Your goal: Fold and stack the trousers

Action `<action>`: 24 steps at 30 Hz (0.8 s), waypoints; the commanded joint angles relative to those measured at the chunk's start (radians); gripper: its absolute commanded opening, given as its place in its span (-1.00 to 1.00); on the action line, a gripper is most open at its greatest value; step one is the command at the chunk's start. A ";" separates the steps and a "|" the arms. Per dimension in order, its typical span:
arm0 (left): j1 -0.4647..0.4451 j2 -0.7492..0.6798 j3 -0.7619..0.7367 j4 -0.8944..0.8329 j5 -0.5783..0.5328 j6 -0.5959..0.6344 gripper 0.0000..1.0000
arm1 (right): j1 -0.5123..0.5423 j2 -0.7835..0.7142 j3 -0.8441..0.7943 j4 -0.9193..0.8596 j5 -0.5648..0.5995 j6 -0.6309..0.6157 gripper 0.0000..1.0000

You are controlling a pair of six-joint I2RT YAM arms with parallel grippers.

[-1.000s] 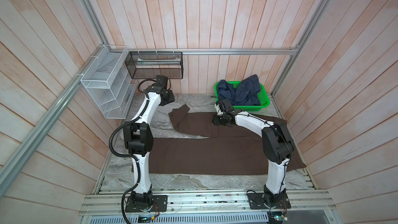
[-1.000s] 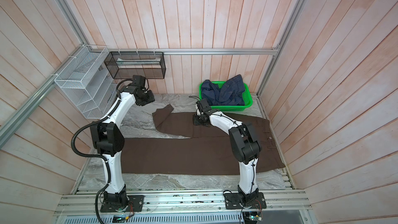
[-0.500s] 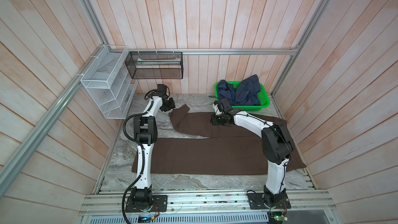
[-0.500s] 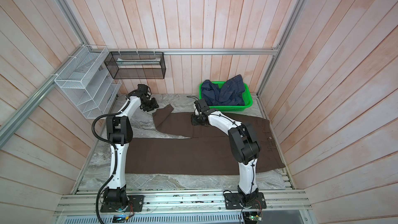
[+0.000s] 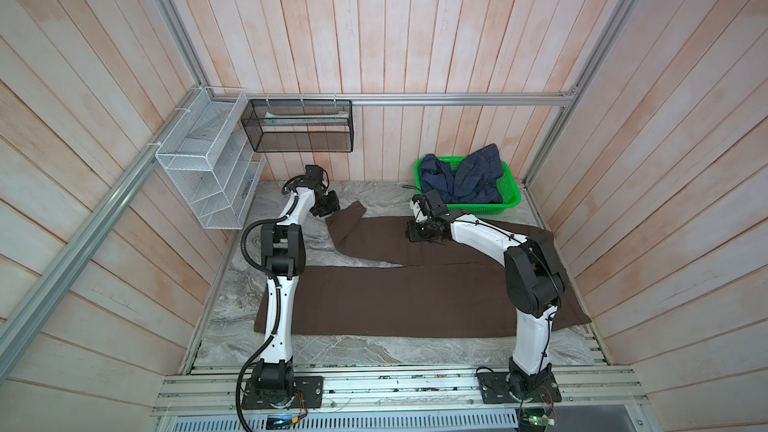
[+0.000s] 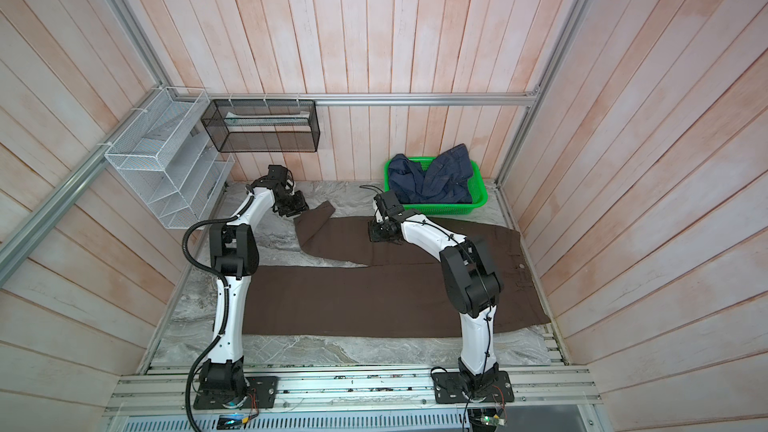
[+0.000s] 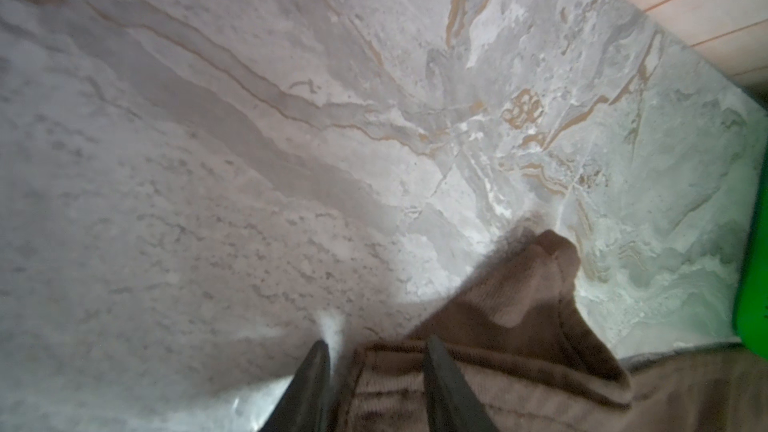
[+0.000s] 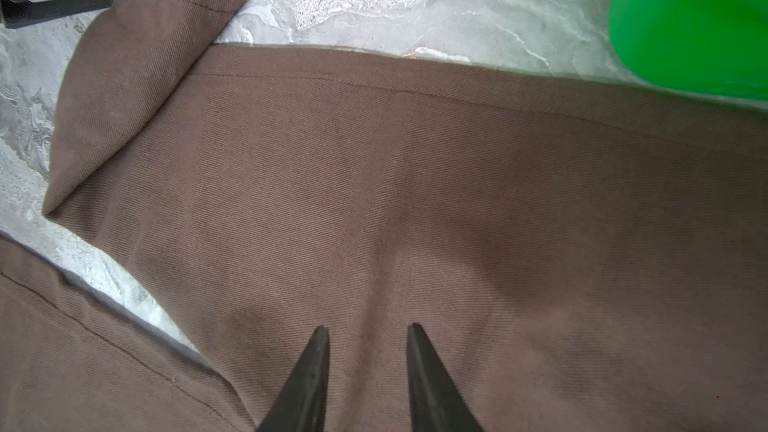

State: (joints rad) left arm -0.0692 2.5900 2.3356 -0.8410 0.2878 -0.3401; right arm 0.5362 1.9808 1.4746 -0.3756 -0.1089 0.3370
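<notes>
Left pincer [image 7: 376,344]: we found its jaws apart, astride the hem of the trousers [image 5: 395,301], well apart from the green basket [image 5: 478,208]. Right pincer [image 8: 368,328]: tips apart in the air over the cloth near the basket. Trousers lay spread on the counter [image 5: 374,351] beside the basket.

A bare strip of the grey marbled worktop [image 5: 382,195] was left open along the back wall, between the left pincer [image 5: 332,209] and the green plastic basket [image 5: 478,209], and another along the front edge. The middle was covered by the flat-lying dark brown trousers [image 5: 395,301]. The back right corner was blocked by the basket; the back left corner was overhung by the white wire rack [image 5: 199,168] and the black mesh wall basket [image 5: 299,130].
</notes>
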 commanded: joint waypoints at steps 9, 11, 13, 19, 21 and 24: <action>-0.034 0.030 0.002 -0.040 -0.021 0.024 -0.73 | 0.007 0.021 0.017 -0.020 -0.011 -0.001 -0.35; -0.034 0.017 0.002 -0.035 -0.031 0.024 -0.88 | 0.007 0.023 0.013 -0.017 -0.011 -0.001 -0.35; -0.034 -0.006 -0.007 -0.027 -0.038 0.024 -1.00 | 0.007 0.026 0.011 -0.015 -0.012 -0.003 -0.35; -0.034 -0.146 -0.087 0.017 -0.100 0.015 -1.00 | 0.006 0.036 0.009 -0.008 -0.012 -0.002 -0.35; -0.030 -0.249 -0.179 0.064 -0.140 -0.004 -1.00 | 0.006 0.041 0.010 -0.006 -0.012 -0.001 -0.35; -0.013 -0.442 -0.380 0.165 -0.221 -0.053 -1.00 | 0.006 0.053 0.015 -0.008 -0.015 -0.003 -0.35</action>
State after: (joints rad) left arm -0.0978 2.3417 2.0495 -0.7818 0.1635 -0.3523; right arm 0.5362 2.0010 1.4746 -0.3748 -0.1116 0.3370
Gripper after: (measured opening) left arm 0.074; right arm 0.326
